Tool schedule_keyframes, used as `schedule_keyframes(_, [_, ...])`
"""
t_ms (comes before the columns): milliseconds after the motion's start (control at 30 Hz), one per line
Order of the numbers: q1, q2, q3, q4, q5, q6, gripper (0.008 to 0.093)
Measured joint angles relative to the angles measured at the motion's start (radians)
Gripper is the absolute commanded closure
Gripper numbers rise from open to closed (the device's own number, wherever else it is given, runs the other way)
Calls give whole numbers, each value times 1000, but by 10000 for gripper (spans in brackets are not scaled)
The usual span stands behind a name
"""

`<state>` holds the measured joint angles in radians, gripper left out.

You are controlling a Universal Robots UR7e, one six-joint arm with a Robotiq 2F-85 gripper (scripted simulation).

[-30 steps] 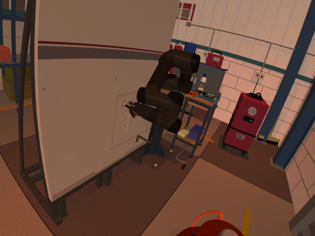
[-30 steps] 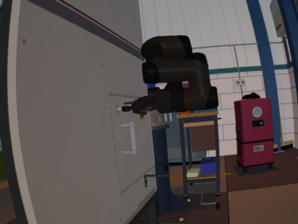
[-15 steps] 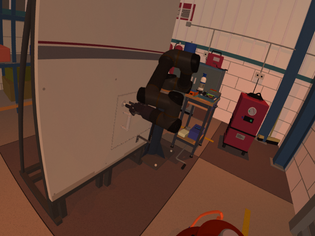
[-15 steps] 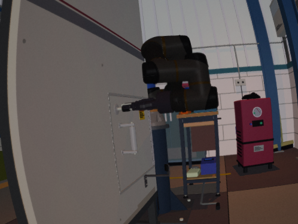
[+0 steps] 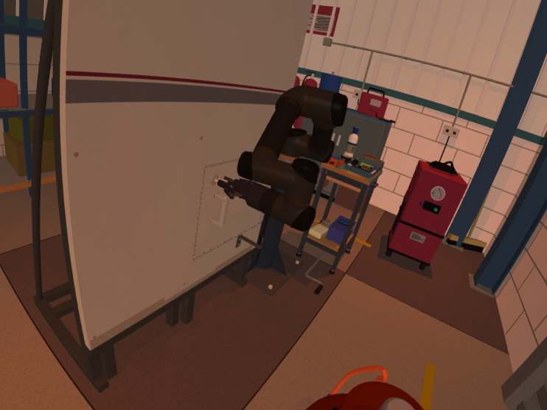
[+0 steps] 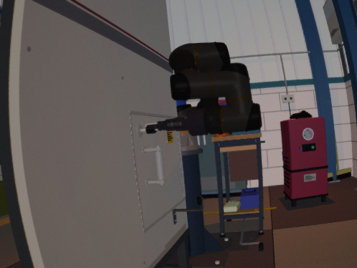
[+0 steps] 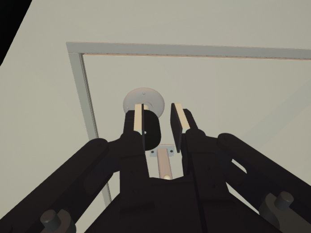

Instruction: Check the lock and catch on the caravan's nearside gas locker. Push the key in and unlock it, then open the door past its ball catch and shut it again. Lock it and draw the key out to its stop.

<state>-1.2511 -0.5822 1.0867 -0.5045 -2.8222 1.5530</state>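
Note:
The key [image 7: 151, 130], a dark round-headed piece on a pale shaft, sticks out of the round lock plate [image 7: 143, 103] near the upper left corner of the locker door [image 6: 157, 168]. My gripper [image 7: 157, 126] reaches straight at the lock and is open at the key's head, standing a little way off the door [image 5: 227, 212]. Below the lock a pale bar handle [image 6: 157, 166] is fixed upright on the door. The door lies flush in its frame in the caravan's side wall [image 5: 145, 168]. The key's shaft shows between the lock plate and the key's head.
The caravan wall stands directly ahead of my gripper [image 6: 150, 128], on a dark frame. Right of my arm's blue pedestal [image 5: 269, 245] stands a trolley [image 5: 342, 207] with bottles and boxes. A red machine [image 5: 426, 212] stands further right by the brick wall.

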Motion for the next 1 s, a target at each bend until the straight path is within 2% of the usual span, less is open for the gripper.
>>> schedule_keyframes(1000, [0, 0, 0, 0, 0, 18, 934])
